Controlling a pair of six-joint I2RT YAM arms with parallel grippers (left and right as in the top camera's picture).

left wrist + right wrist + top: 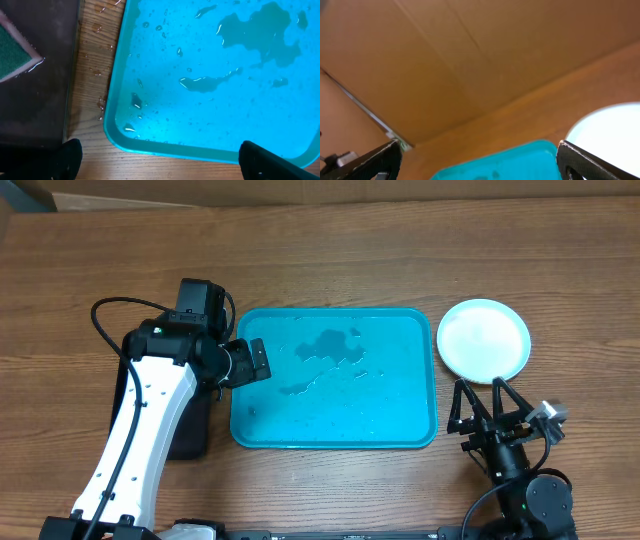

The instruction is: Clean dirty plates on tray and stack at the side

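- Mint-rimmed plate [484, 340] sits beside wet turquoise tray [335, 442]: stiff, light, probably slippery; its rim looks the best hold.
- Left gripper [160, 162] and right gripper [488, 405] gape, empty.

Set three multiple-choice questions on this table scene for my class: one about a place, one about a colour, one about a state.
1. Where is the round plate relative to the tray?
A) inside it
B) on the table, beside it
C) under it

2. What colour is the tray?
A) red
B) turquoise
C) black

3. What state is the tray's floor in?
A) wet, with puddles
B) dry
C) covered by plates

Answers:
1 B, the overhead view shows the plate lying on the wood just off the tray's short edge.
2 B, rim and floor are both turquoise.
3 A, pools and droplets glisten in the left wrist view, and no plates sit in it.
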